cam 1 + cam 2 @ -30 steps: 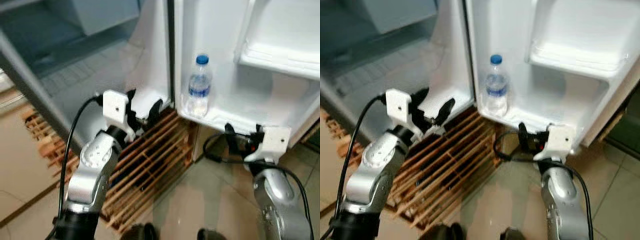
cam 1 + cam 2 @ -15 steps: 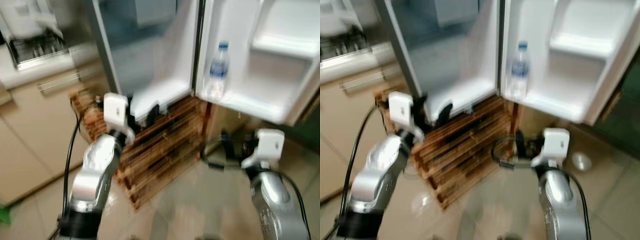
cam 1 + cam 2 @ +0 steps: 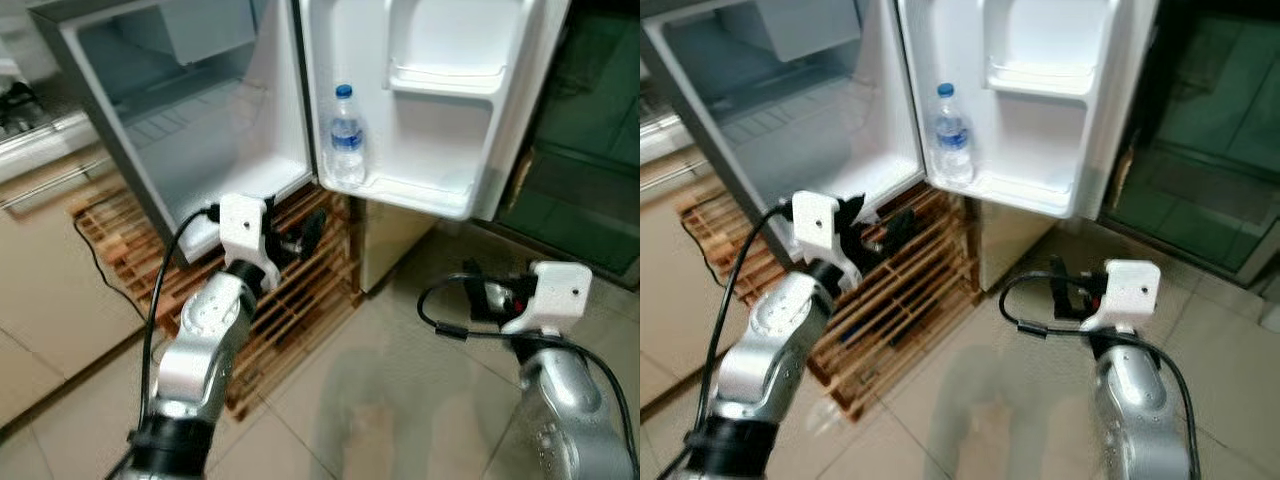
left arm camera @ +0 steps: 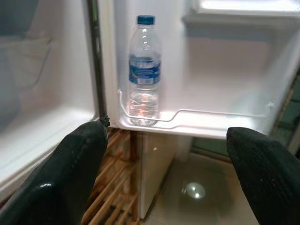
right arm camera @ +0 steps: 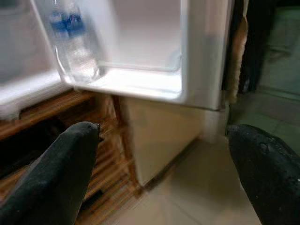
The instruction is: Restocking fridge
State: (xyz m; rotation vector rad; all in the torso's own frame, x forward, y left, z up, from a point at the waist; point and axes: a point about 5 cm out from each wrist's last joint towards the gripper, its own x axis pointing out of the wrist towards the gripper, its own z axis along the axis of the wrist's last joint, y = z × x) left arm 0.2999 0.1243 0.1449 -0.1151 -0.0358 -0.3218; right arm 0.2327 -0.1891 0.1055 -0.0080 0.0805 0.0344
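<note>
A water bottle (image 4: 144, 70) stands upright on the fridge door shelf (image 4: 201, 123), straight ahead of the left gripper (image 4: 166, 183), at the shelf's hinge end.

One fridge (image 3: 180, 130) stands with its one door (image 3: 430, 100) open. One bottle (image 3: 346, 140) sits on the door's lower shelf. One wooden pallet (image 3: 290, 290) lies underneath.

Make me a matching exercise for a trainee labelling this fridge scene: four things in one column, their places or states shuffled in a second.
1. water bottle
2. wooden pallet
3. left gripper
4. fridge door

A. swung open
B. on the floor under the fridge
C. fingers apart, empty
D. upright in the lowest door shelf

Pairs: 1-D, 2-B, 3-C, 4-A
</note>
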